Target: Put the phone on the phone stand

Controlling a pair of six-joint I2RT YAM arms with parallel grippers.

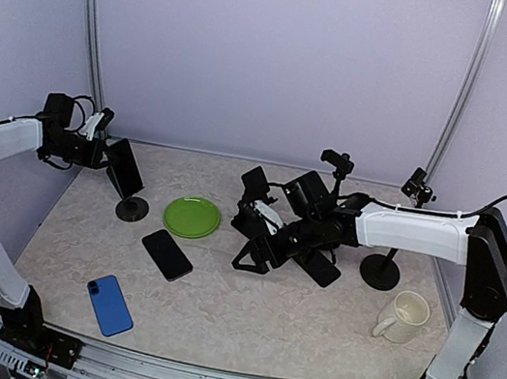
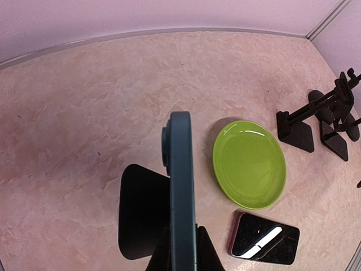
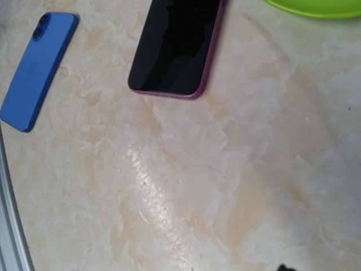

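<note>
Three phones: teal phone [image 2: 181, 186] in left hand [image 1: 105, 153], black phone [image 1: 167, 255], blue phone [image 1: 109, 305].

Green plate [image 1: 193, 216] lies left of table centre. Cream mug [image 1: 405, 315] stands upright near right edge. Blue phone [image 1: 109, 305] lies face down toward near-left corner. Black phone [image 1: 166, 254] lies face up between blue phone and plate.

teal phone [image 2: 181, 186] | blue phone [image 1: 109, 305] | green plate [image 1: 193, 216] | beige marbled table [image 1: 260, 318]

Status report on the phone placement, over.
Left gripper shut on dark teal phone, held over black round-base phone stand. Right gripper down by black folding stand, jaws unclear. Round green plate beside stand, clear.
</note>
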